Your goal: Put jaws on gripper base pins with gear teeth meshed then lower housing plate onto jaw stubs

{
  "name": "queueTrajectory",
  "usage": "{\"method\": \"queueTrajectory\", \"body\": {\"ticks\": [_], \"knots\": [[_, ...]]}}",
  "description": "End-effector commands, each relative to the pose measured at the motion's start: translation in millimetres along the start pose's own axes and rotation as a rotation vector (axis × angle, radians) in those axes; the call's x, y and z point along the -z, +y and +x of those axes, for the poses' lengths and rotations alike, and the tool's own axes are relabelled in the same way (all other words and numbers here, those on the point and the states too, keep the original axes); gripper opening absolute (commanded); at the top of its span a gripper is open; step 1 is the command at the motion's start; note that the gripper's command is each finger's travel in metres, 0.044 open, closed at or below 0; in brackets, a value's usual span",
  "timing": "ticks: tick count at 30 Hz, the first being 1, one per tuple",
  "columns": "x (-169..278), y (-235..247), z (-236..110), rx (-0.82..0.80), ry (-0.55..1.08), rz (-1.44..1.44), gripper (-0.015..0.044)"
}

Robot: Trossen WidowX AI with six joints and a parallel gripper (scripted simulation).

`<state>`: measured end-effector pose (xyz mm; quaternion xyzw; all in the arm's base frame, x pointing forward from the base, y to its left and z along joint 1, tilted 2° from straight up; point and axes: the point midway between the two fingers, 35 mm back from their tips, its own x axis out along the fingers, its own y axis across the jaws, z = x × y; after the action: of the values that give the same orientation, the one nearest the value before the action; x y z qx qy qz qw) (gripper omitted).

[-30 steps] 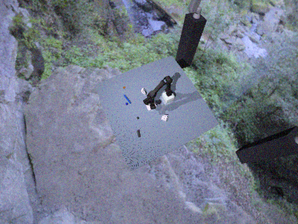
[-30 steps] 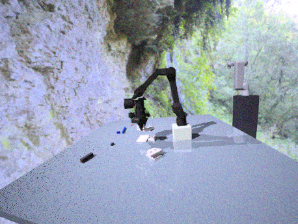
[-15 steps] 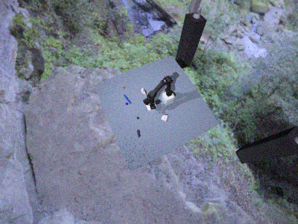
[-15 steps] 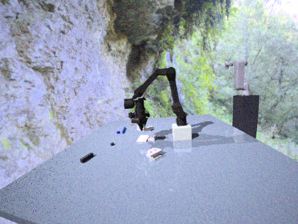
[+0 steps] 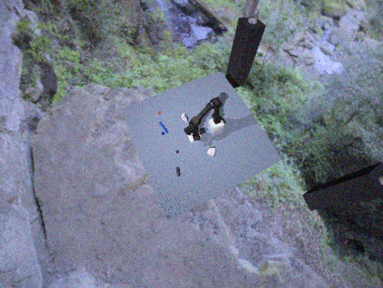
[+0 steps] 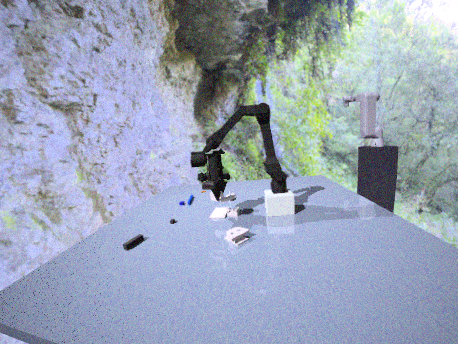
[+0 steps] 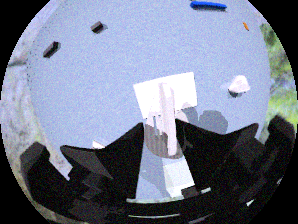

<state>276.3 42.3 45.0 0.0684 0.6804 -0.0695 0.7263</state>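
Observation:
My gripper (image 6: 217, 198) (image 7: 158, 124) points down and is shut on a long pale jaw (image 7: 165, 100). Its ribbed part, seemingly gear teeth, shows between the fingertips. The white gripper base (image 6: 218, 213) (image 7: 187, 89) lies on the table beyond and below the held jaw in the wrist view; the jaw overlaps it there, and I cannot tell whether they touch. The pins are hidden or too small to see. Another pale part, likely the other jaw (image 5: 184, 116) (image 7: 240, 84), lies apart from the base. A pale slotted part, likely the housing plate (image 5: 211, 151) (image 6: 237, 234), lies on the other side.
A black block (image 5: 178, 171) (image 6: 133, 242) (image 7: 51, 49), a small dark piece (image 5: 177, 151) (image 6: 173, 221) (image 7: 97, 27), a blue rod (image 5: 163, 127) (image 6: 191, 200) (image 7: 208, 5) and an orange bit (image 5: 159, 112) (image 7: 245, 26) lie farther out. The arm stands on a white block (image 6: 280, 205).

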Motion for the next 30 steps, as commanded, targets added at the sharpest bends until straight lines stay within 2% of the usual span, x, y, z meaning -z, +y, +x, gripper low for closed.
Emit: {"method": "queueTrajectory", "body": {"ticks": [1, 30], "knots": [[0, 1, 2, -0.005, 0.003, -0.006, 0.0134], [1, 1, 49, -0.005, 0.003, -0.005, 0.0134]]}}
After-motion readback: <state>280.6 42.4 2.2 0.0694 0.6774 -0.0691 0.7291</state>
